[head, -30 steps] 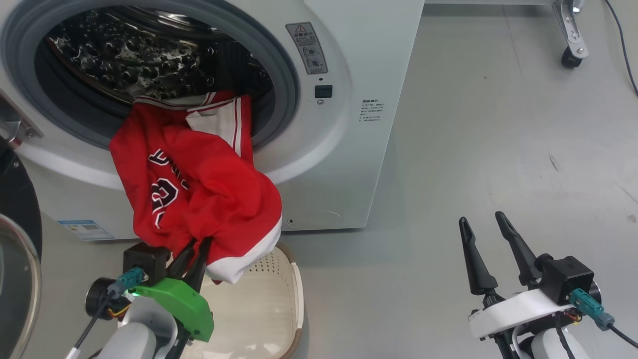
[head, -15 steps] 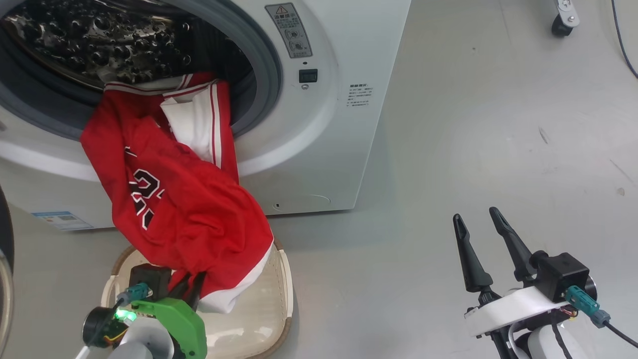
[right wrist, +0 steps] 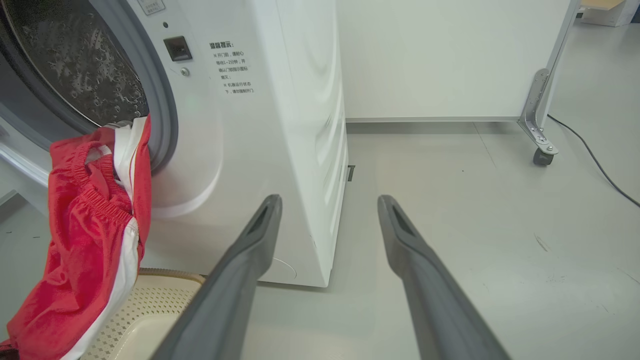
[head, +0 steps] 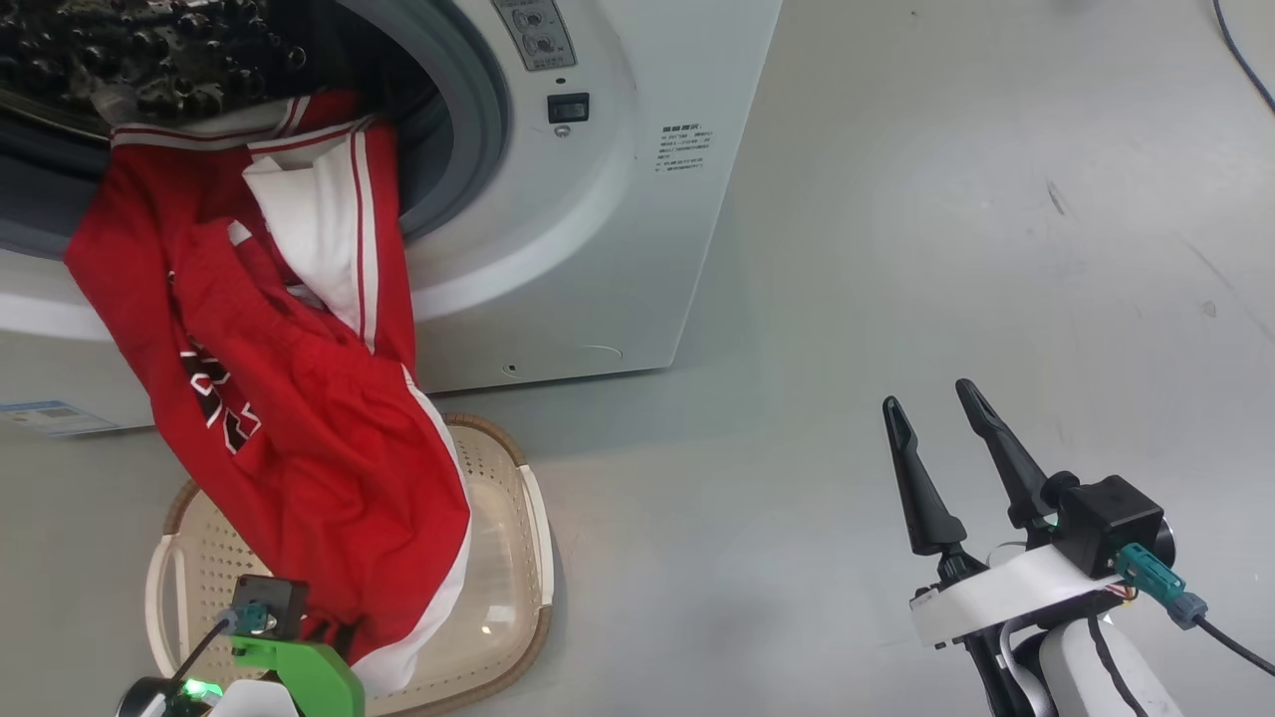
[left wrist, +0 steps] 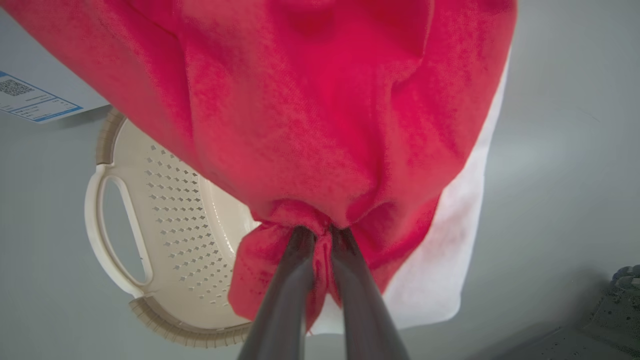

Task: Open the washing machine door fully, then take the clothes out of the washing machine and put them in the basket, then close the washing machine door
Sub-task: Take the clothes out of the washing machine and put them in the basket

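The white washing machine (head: 558, 249) stands with its steel drum (head: 149, 50) exposed; the washing machine door is out of view. Red clothes (head: 299, 448) with white panels hang from the drum's grey gasket down over the cream basket (head: 538, 558) on the floor. My left gripper (left wrist: 320, 232) is shut on a bunched fold of the red cloth, above the basket (left wrist: 100, 220). In the head view its fingers are partly hidden under the cloth (head: 319, 632). My right gripper (head: 931, 403) hovers over the floor to the right, open and holding nothing, well apart from the machine (right wrist: 280, 100).
A blue label (head: 45, 416) marks the machine's lower front. A white panel on a metal leg with a caster (right wrist: 542, 156) stands behind, with a black cable (right wrist: 595, 165) on the floor. Bare grey floor (head: 896, 249) spreads to the right.
The head camera has shifted, so the machine sits further up and left. My left gripper has come down over the basket, drawing more red cloth out of the drum. The right gripper holds still.
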